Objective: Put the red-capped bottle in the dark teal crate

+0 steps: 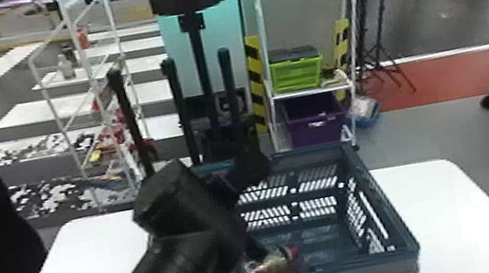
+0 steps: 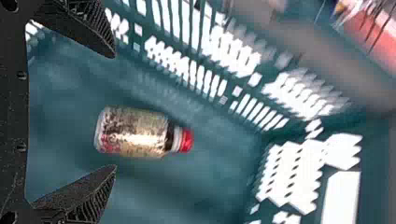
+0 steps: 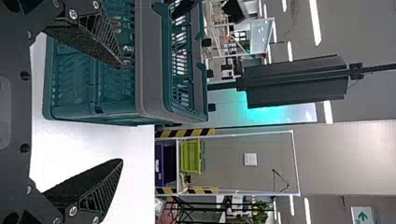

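1. The short, rounded bottle with a gold patterned body and red cap point(image 2: 135, 133) is inside the dark teal slatted plastic crate point(image 1: 387, 214), tipped on its side near the crate's near wall. Whether it touches the floor of the crate is hard to tell.
2. In the head view its long axis runs mostly side to side, with the cap toward the robot's right and slightly farther away than the base. In the left wrist view the base faces the palm and the cap points away from it.
3. The black left arm point(image 1: 161, 268) slants in from the bottom edge, bends above the crate's left part and angles down inside, bringing the left gripper point(image 1: 254, 248) close to the bottle.
4. The left gripper's two fingers stand wide apart, with nothing held between them.
5. The right gripper point(image 3: 122, 113) is also wide and empty, with the crate and white table point(image 3: 133, 158) beyond its fingers in the right wrist view.
6. The crate stands upright on the table.
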Available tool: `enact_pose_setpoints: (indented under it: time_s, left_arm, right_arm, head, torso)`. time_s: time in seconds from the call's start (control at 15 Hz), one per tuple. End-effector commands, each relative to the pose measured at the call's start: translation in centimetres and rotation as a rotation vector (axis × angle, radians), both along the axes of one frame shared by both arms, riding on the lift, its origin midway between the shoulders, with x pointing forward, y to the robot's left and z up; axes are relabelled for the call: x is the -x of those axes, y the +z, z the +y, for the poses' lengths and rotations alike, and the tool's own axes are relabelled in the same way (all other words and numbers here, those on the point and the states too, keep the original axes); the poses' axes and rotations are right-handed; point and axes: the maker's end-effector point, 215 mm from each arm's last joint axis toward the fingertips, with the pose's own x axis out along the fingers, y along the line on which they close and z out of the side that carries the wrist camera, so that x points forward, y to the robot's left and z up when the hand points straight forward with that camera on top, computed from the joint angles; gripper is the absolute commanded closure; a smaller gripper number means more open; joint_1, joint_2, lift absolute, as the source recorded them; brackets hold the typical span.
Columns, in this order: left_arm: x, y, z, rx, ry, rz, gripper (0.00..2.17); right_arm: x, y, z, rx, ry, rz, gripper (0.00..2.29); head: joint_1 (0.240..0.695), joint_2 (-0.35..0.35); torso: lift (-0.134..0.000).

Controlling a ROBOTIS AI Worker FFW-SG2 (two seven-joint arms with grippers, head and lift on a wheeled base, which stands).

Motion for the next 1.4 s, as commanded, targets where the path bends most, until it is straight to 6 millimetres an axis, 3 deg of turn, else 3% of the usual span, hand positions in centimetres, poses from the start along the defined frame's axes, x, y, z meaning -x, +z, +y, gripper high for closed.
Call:
enact_pose_setpoints:
  time_s: [0.0,0.27,0.47,0.53,0.73,1.0,1.33]
  left_arm:
    - [-0.3,4.7,2.2,0.154,0.118,-0.078,0.03]
    - [2.0,11.5,8.9,0.445,0.318,-0.248,0.04]
    - [6.3,15.2,15.6,0.482,0.444,-0.47,0.05]
    - [8.2,16.0,16.7,0.486,0.468,-0.545,0.06]
    - [14.9,14.4,20.4,0.623,0.621,-0.621,0.06]
    - [22.4,12.8,23.6,0.61,0.699,-0.844,0.07]
    - [28.8,8.7,21.3,0.65,0.692,-0.945,0.08]
  right_arm:
    - [-0.1,0.0,-0.2,-0.002,-0.003,0.0,0.15]
    - [-0.3,0.1,-0.8,0.004,-0.011,-0.002,0.15]
    - [-0.3,0.1,-1.4,0.003,-0.018,-0.001,0.15]
    - [-0.4,0.2,-1.5,0.003,-0.02,-0.004,0.15]
    - [-0.8,0.5,-1.4,0.001,-0.018,-0.01,0.15]
    - [-1.0,0.5,-1.2,0.004,-0.012,-0.009,0.15]
    - [-1.4,0.6,-0.4,0.002,0.006,-0.011,0.15]
  head:
    - [0.499,0.0]
    - [0.499,0.0]
    - [0.499,0.0]
    - [0.499,0.0]
    - [0.499,0.0]
    - [0.499,0.0]
    - [0.499,0.0]
  torso:
    - [0.0]
    - [0.0]
    - [0.0]
    - [0.0]
    - [0.0]
    - [0.0]
    - [0.0]
